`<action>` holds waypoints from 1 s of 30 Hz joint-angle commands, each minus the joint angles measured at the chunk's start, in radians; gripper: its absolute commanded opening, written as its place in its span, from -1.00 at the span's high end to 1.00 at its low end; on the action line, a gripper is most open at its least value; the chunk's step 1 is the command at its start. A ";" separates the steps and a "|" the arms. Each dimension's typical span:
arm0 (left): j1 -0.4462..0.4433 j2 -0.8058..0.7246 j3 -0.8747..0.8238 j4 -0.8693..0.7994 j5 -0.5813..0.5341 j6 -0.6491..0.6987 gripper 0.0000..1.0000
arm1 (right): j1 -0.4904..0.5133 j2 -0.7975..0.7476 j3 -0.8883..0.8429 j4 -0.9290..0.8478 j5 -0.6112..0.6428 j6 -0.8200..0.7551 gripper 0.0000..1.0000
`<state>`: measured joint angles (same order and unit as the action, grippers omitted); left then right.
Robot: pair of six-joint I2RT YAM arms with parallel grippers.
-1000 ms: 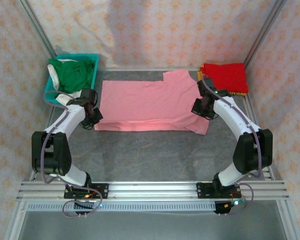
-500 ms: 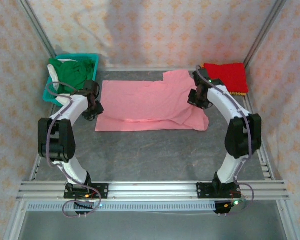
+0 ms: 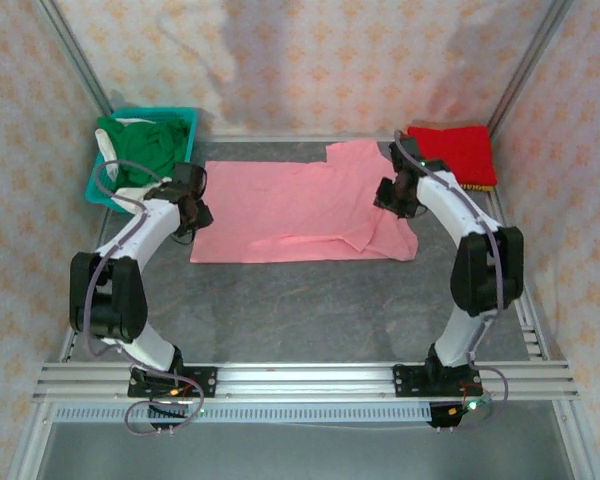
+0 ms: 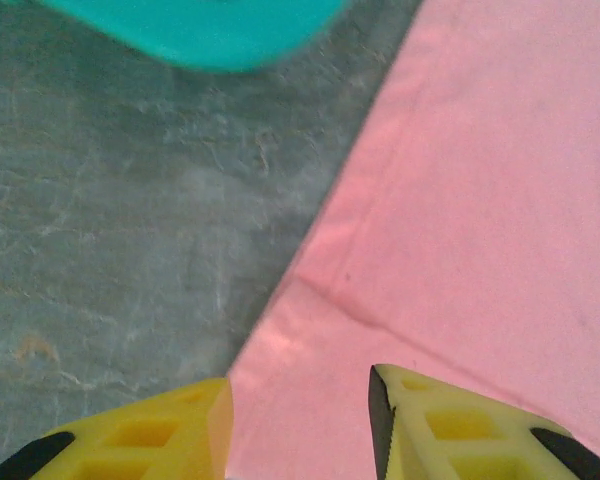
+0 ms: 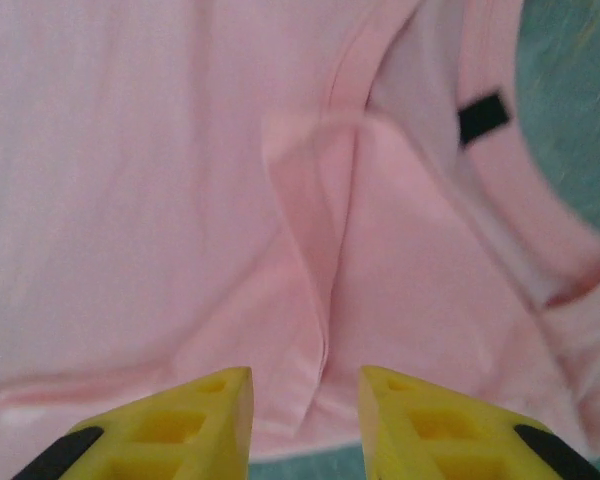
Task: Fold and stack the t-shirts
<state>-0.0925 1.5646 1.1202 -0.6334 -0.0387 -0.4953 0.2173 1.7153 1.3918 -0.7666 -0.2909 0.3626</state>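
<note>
A light pink t-shirt (image 3: 300, 205) lies flat and folded in the middle of the grey table. My left gripper (image 3: 194, 212) hovers at the shirt's left edge, jaws open and empty; the left wrist view has its yellow fingers (image 4: 300, 425) apart over the pink cloth (image 4: 480, 200). My right gripper (image 3: 392, 196) is over the shirt's right end, also open. Its fingers (image 5: 305, 415) straddle a raised crease in the pink cloth (image 5: 160, 180) near the collar and black label (image 5: 481, 115). A folded red t-shirt (image 3: 454, 150) sits on an orange-yellow one (image 3: 477, 186) at the back right.
A teal basket (image 3: 185, 118) at the back left holds a dark green t-shirt (image 3: 140, 145) and a white one (image 3: 108, 160); its rim (image 4: 200, 25) is close ahead of the left gripper. Patterned walls and metal posts enclose the table. Bare grey surface (image 3: 300, 310) lies in front of the pink shirt.
Both grippers moved away from the bases with the pink shirt's ends, then opened and let go. The shirt's near right corner now lies further back.
</note>
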 commanded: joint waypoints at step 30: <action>-0.173 -0.233 -0.308 0.215 -0.047 0.023 0.14 | 0.060 0.068 -0.324 0.349 -0.089 0.168 0.42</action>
<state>-0.2604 1.3163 0.8253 -0.4316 -0.0437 -0.4698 0.2764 1.7649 1.0809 -0.4305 -0.4149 0.5209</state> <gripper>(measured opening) 0.433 0.289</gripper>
